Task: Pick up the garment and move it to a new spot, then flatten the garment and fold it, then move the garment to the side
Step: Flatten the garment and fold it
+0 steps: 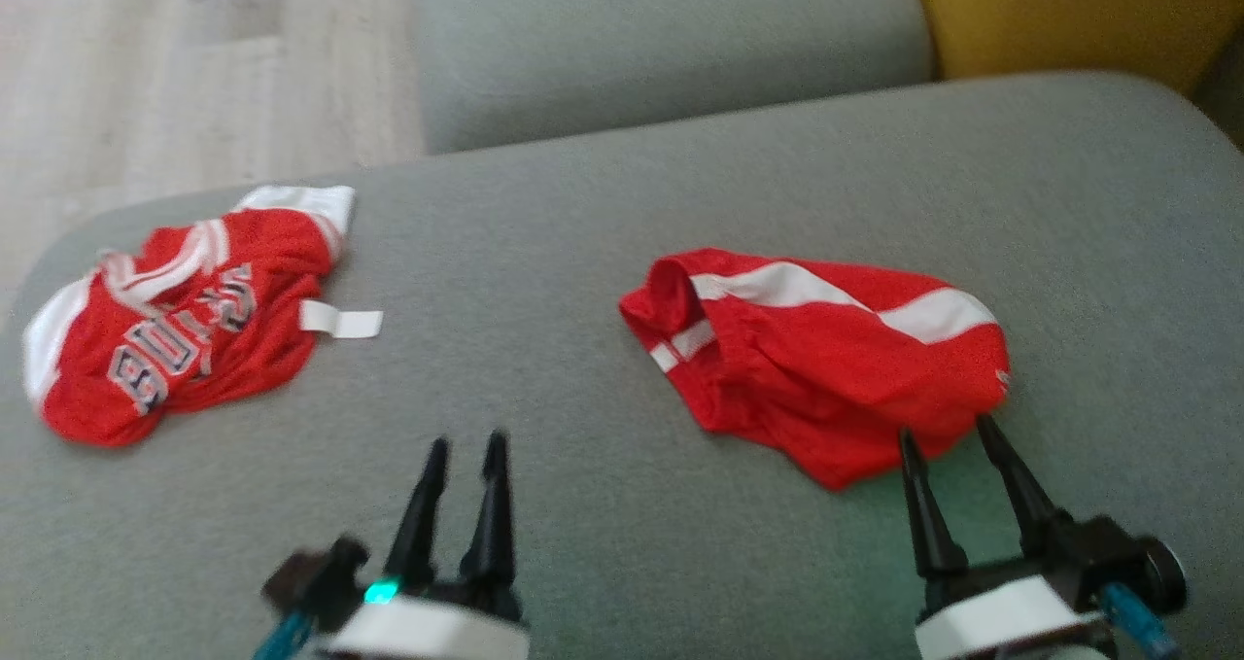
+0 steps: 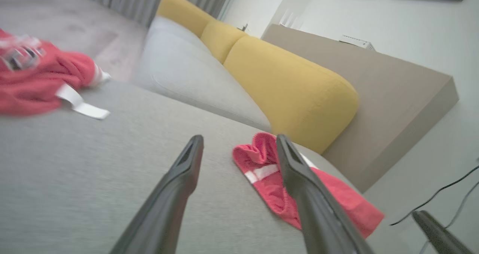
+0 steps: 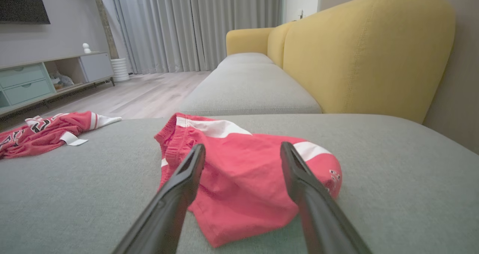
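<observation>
Your task garment, a pair of crumpled red fabric shorts with white stripes (image 1: 826, 368), lies on the wide grey fabric seat cushion (image 1: 583, 252), right of its middle and closer to its near edge than to its far one. The waistband opening faces the cushion's left side, and the cloth is bunched rather than flat.

Your right gripper (image 1: 945, 427) is at the near hem of the shorts with its two dark fingers spread apart, one fingertip on each side of that hem's right end. In the right wrist view the fingers stand in front of the red cloth, and you cannot tell whether they touch it. They are not closed on it.

Your left gripper (image 1: 468, 439) is over bare cushion near the near edge, left of the shorts and well apart from them. Its fingers are parted too, with only grey fabric between them.

A second piece, a rumpled red jersey with white trim and dark lettering (image 1: 185, 330), sits by the cushion's left edge, with a white label strip (image 1: 340, 322) sticking out toward the middle.

Beyond the far edge you see another grey seat cushion (image 1: 661, 38), a yellow upholstered backrest (image 1: 1069, 9) at the far right corner, and pale wood floor (image 1: 194, 57) on the left.
</observation>
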Controlling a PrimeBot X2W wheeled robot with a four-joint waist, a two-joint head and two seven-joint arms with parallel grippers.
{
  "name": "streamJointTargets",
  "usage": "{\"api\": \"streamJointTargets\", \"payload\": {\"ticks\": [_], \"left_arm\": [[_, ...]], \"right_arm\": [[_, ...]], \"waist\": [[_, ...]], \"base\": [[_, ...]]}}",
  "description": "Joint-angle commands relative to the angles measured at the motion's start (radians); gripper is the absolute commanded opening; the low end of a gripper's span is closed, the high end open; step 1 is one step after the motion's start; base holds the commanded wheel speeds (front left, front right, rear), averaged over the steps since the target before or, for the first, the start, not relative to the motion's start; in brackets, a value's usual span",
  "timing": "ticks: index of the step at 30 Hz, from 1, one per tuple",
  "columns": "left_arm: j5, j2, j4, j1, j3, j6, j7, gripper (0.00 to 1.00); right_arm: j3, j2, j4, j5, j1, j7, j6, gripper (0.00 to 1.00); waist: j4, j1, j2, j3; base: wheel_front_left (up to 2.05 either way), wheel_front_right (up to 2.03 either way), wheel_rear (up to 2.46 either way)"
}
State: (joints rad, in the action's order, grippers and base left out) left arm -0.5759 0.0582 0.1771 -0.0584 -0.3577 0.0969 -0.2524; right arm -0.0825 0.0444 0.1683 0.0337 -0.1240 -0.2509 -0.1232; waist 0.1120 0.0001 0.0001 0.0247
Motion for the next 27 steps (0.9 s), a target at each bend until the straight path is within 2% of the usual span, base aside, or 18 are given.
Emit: {"api": "streamJointTargets", "payload": {"ticks": [1,4,7,10,17,26,27], "left_arm": [[-0.106,-0.008,0.02,0.125,-0.013,0.014,-0.009,1.0],[-0.303,-0.008,0.142,0.267,-0.11,0.025,0.006,1.0],[-0.476,-0.008,0.218,0.407,-0.211,0.031,0.09,1.0],[-0.604,-0.008,0.277,0.52,-0.281,0.033,0.169,1.0],[-0.723,-0.008,0.374,0.673,-0.361,0.033,0.22,1.0],[-0.763,-0.008,0.459,0.772,-0.397,0.034,0.103,1.0],[-0.758,-0.008,0.461,0.779,-0.399,0.034,0.079,0.72]], "right_arm": [[-0.038,0.006,-0.049,-0.007,0.073,-0.011,-0.008,1.0],[-0.056,0.006,-0.074,-0.004,0.113,-0.011,-0.008,1.0],[-0.062,0.006,-0.092,0.001,0.143,-0.011,-0.008,1.0],[-0.066,0.006,-0.1,0.004,0.16,-0.011,-0.008,1.0],[-0.076,0.006,-0.104,0.018,0.178,-0.011,-0.008,1.0],[-0.077,0.006,-0.103,0.02,0.184,-0.011,-0.008,1.0],[-0.075,0.006,-0.103,0.02,0.184,-0.011,-0.008,1.0]], "waist": [[0.069,-0.0001,-0.0001,-0.074],[0.118,-0.0001,-0.0001,-0.135],[0.155,-0.0001,-0.0001,-0.18],[0.184,-0.0001,-0.0001,-0.211],[0.239,-0.0001,-0.0001,-0.249],[0.264,-0.0001,-0.0001,-0.272],[0.263,-0.0001,-0.0001,-0.273]], "base": [[0.0,0.0,0.0],[0.0,0.0,0.0],[0.0,0.0,0.0],[0.0,0.0,0.0],[0.0,0.0,0.0],[0.0,0.0,0.0],[0.0,0.0,0.0]]}}
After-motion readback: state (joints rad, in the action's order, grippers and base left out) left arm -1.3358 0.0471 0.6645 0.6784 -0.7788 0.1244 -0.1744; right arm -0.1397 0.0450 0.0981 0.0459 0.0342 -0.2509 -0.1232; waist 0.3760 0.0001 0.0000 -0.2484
